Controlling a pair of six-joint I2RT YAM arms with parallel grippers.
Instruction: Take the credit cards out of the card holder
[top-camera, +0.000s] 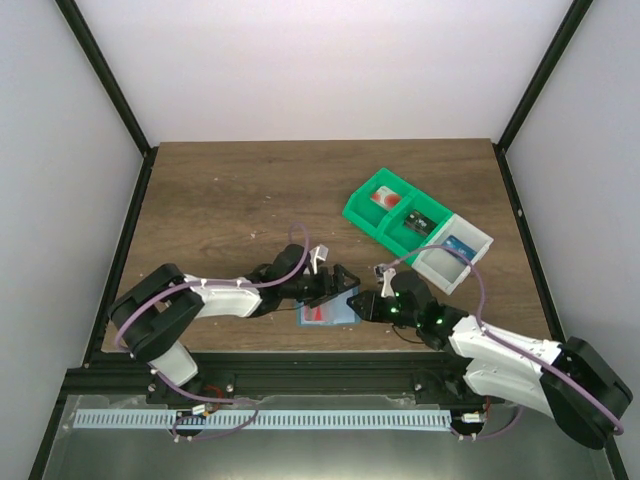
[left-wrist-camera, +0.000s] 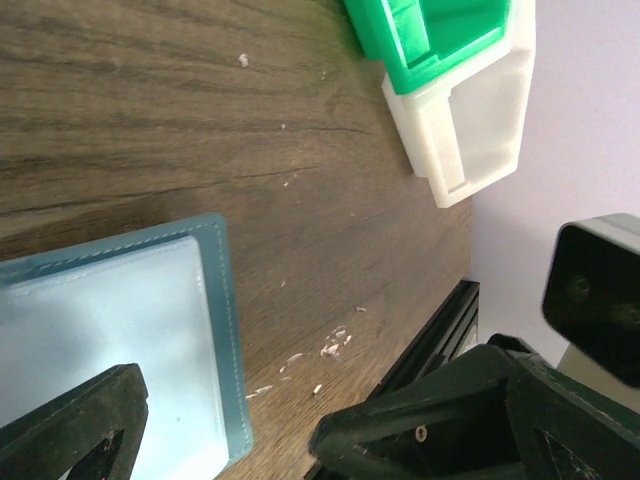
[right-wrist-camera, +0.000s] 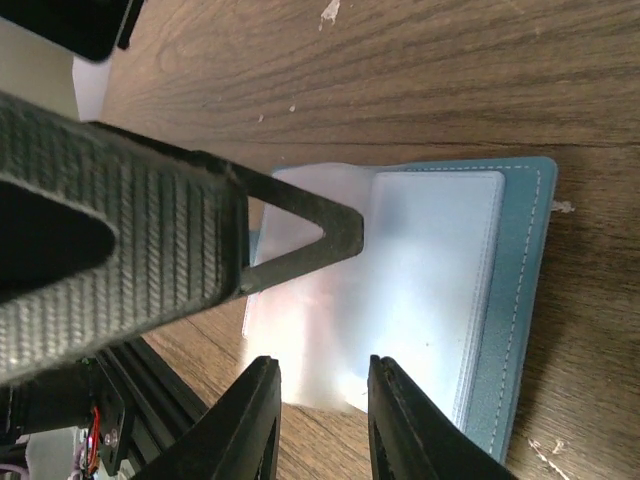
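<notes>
The card holder lies open and flat at the near edge of the table, about the middle, with its pale inner faces up and both arms crowded over it. A credit card with a red mark shows on its left half. The left gripper reaches in from the left with its fingers spread wide. One finger is over the holder's pale face and the other is out past its teal edge, and I can't tell whether it presses down. The right gripper comes from the right. Its fingers stand a narrow gap apart, with the loose edge of a clear sleeve between them, not clamped. Far right sits a green bin holding a second card, with a white bin joined to it.
</notes>
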